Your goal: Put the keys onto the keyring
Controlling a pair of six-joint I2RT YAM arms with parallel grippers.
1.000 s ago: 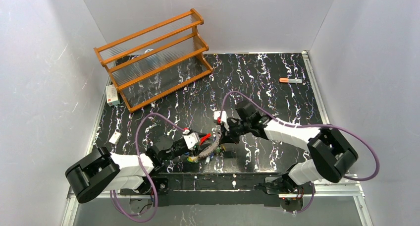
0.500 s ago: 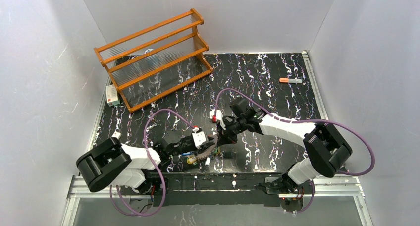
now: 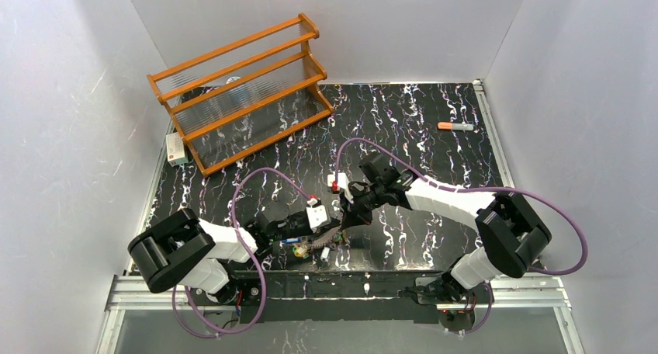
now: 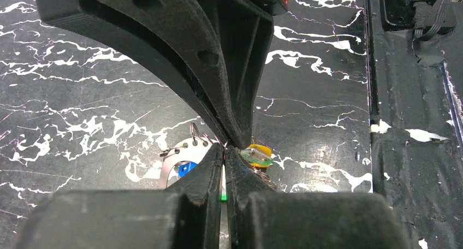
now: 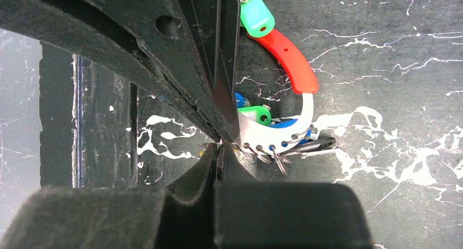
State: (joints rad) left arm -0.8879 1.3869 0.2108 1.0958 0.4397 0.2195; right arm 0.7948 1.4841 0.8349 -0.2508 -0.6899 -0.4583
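Left gripper (image 4: 225,148), mine: jaws pressed flat together, tips low over the desk (image 4: 82,96) at the keyring (image 4: 173,153). The yellow-orange key (image 4: 256,154) lies just beside my tips on one side, and the blue key (image 4: 188,169) sits against the keyring's pale arc on the other. Right gripper (image 5: 219,146), mine: likewise closed, tips right at the white, hole-pierced stretch of the keyring, which curves on into a red arc. A green key (image 5: 255,116) lies inside that curve. Handling, as I judge it: the step is threading one key onto the keyring. The right should steady the keyring flat without dragging it. The left should pinch a single key by its plastic head and bring its hole squarely to the wire in small, slow moves. These pieces are far smaller than my fingers, and a loose pinch would likely flick one away. Not legible: my own fingers cover both contact spots, so I cannot tell whether either gripper actually holds a key, a loop or nothing. From above, tips and keyring merge into one cluster, so keys threaded or loose cannot be counted. Outliers: wooden rack (image 3: 240,90) and marker (image 3: 454,126), both well apart from the keyring, on its far side.
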